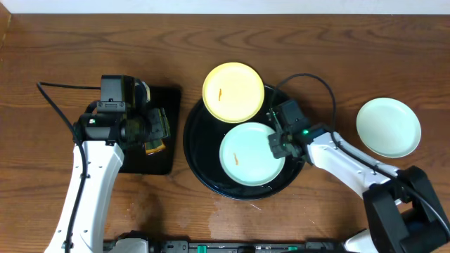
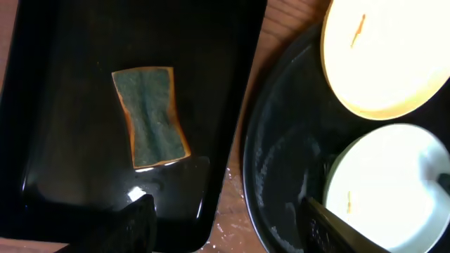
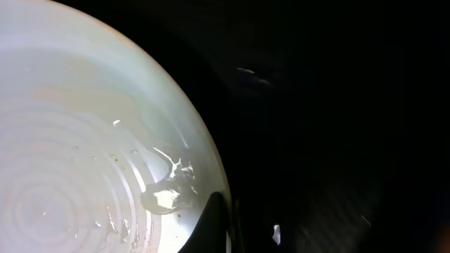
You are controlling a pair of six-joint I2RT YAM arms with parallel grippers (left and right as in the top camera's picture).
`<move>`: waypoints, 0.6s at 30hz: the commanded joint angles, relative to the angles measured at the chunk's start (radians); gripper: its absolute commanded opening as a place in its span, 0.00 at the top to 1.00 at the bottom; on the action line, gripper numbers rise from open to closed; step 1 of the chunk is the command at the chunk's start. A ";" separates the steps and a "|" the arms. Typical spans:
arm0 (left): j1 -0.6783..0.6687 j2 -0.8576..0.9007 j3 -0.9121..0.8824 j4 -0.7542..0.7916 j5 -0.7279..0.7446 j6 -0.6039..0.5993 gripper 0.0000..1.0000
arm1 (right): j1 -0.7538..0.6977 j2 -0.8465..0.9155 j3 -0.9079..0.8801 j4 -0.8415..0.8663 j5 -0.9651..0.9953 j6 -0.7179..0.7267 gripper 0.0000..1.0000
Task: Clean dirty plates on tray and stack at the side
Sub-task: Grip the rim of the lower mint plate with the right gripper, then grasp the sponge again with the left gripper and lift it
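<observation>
The round black tray (image 1: 195, 156) holds a light mint plate (image 1: 246, 156) marked with a small orange smear. My right gripper (image 1: 279, 144) is shut on that plate's right rim. In the right wrist view a dark fingertip (image 3: 213, 225) lies over the wet plate edge (image 3: 105, 140), and the other finger is lost against the black tray. A pale yellow plate (image 1: 233, 91), also smeared orange, rests across the tray's far rim. Another mint plate (image 1: 388, 127) sits on the table to the right. My left gripper (image 2: 228, 228) hangs open near a green sponge (image 2: 151, 117).
The sponge lies in a black rectangular tray (image 1: 169, 158) left of the round tray. Water drops wet the wood (image 2: 232, 211) between the two trays. The left arm (image 1: 88, 183) reaches up from the near left and the right arm (image 1: 351, 165) from the near right.
</observation>
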 commanded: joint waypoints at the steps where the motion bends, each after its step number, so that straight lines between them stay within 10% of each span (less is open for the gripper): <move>1: 0.003 0.024 0.021 -0.002 -0.008 0.005 0.35 | -0.035 -0.013 -0.010 -0.016 0.116 0.153 0.99; 5: 0.003 0.054 0.021 -0.016 -0.026 0.006 0.35 | -0.053 0.002 -0.010 -0.031 0.105 0.212 0.99; 7: 0.003 0.061 0.021 -0.021 -0.029 0.006 0.35 | -0.054 0.003 -0.010 -0.029 0.093 0.208 0.76; 18: 0.003 0.075 0.021 -0.019 -0.142 0.005 0.35 | -0.057 0.053 -0.013 0.039 0.097 -0.010 0.82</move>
